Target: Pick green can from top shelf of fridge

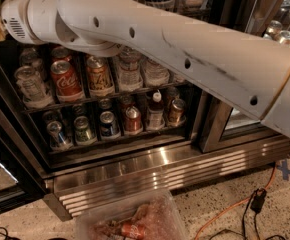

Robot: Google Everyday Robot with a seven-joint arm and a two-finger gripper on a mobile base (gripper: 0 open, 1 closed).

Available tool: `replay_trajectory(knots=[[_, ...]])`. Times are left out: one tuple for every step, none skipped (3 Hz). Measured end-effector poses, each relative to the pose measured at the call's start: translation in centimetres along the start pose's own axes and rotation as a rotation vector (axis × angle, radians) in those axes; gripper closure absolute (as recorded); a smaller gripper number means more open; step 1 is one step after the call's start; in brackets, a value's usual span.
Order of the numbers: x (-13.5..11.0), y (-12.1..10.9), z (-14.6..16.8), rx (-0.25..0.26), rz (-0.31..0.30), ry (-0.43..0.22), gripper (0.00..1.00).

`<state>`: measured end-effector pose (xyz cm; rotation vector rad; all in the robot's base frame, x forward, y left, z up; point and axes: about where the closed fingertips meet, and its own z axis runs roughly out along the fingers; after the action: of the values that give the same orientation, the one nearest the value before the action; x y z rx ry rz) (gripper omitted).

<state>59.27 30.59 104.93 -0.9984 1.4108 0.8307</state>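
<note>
My white arm (185,49) crosses the whole upper part of the camera view, from lower right to upper left. It ends at a round wrist joint (20,19). The gripper lies beyond that joint, outside the view. The fridge (135,169) stands open in front, with its steel frame and louvred base grille. A strip of an upper shelf with white holders (167,3) shows above the arm; the arm hides the rest of it. A green can shows. Below the arm stand a red Coca-Cola can (65,79) and an orange-brown can (99,75).
Clear bottles (30,84) flank those cans. A lower wire rack holds several small cans (107,124). A clear plastic bin (130,219) sits on the floor before the grille. An orange cable (235,209) runs along the floor at right. More cans (280,29) show behind glass at right.
</note>
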Motion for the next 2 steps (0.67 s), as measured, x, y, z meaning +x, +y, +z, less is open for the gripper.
replay_trajectory(knots=[[-0.09,-0.05,0.01,0.006,-0.001,-0.001,0.25],[0.16,-0.55,0.01,0.049,0.004,0.001,0.25]])
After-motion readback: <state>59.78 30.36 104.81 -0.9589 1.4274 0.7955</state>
